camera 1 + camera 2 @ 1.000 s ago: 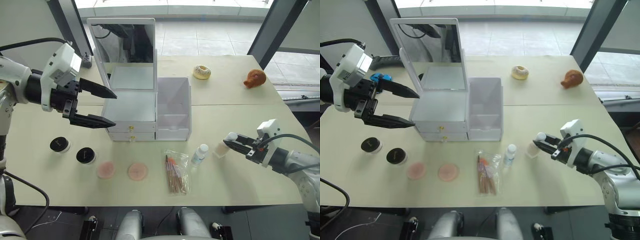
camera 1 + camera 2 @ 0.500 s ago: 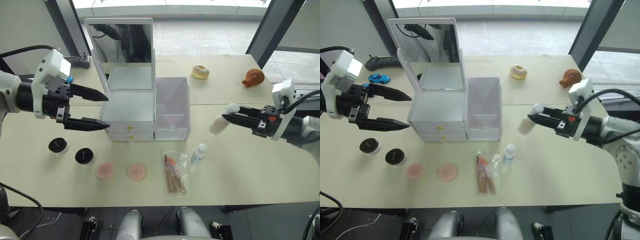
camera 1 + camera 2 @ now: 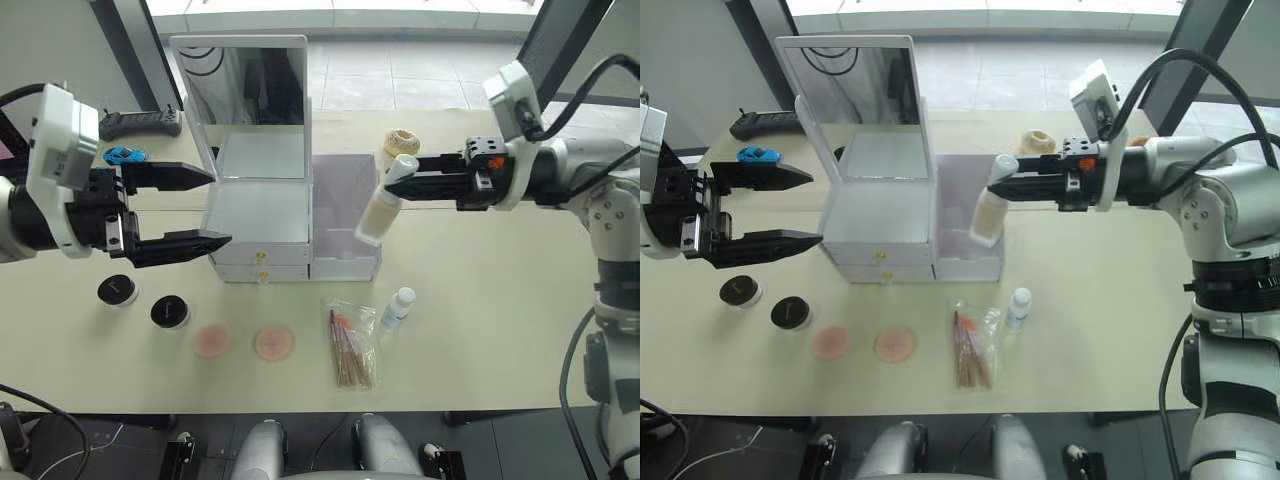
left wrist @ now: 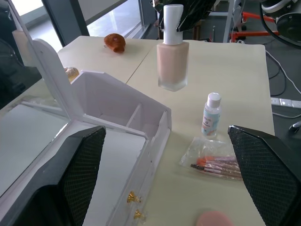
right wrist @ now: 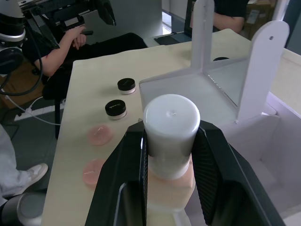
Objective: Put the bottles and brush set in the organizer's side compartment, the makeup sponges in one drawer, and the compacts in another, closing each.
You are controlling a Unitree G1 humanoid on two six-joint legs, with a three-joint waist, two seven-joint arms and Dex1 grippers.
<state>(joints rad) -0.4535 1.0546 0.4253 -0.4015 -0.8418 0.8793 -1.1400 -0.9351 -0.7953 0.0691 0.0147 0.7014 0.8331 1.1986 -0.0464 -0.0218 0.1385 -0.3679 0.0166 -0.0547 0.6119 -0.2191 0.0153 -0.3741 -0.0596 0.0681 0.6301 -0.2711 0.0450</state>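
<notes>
**Inspector:** Two grippers to log, left to right. The left gripper (image 3: 190, 206) hangs beside the organizer (image 3: 262, 215) with its fingers spread wide apart and nothing between them. Below it on the table (image 3: 480, 330) lie two compacts (image 3: 145, 301), then two sponges (image 3: 243, 341), all untouched.

**Assistant:** And past the middle?

**Inspector:** The brush set (image 3: 350, 346) lies flat in its pouch in front of the side compartment (image 3: 346, 215), with the slim bottle (image 3: 398, 307) standing just beside it. The right gripper (image 3: 402, 183) is clamped on the white cap of the peach bottle (image 3: 384, 203), which hangs tilted over the open compartment, clear of its walls.

**Assistant:** Handling?

**Inspector:** My judgement: the peach bottle looks rigid, possibly glass, and fairly heavy for its size, so it should be lowered, not dropped. The cap is smooth, and a grip there lets the body swing. The slim bottle looks light and easily tipped; take it at the cap too. The pouch is limp and slick, best pinched at an edge or across the handles. Sponges are soft and flat, hard to get under.

**Assistant:** Surroundings?

**Inspector:** Pale, plain tabletop. A doughnut-like object (image 3: 402, 141) and a brown toy (image 4: 115, 41) sit toward the far side, a blue toy car (image 3: 124, 154) and a dark handset (image 3: 138, 122) far left. Large windows behind; a seated person (image 5: 82, 44) shows beyond the table in the right wrist view.
</notes>
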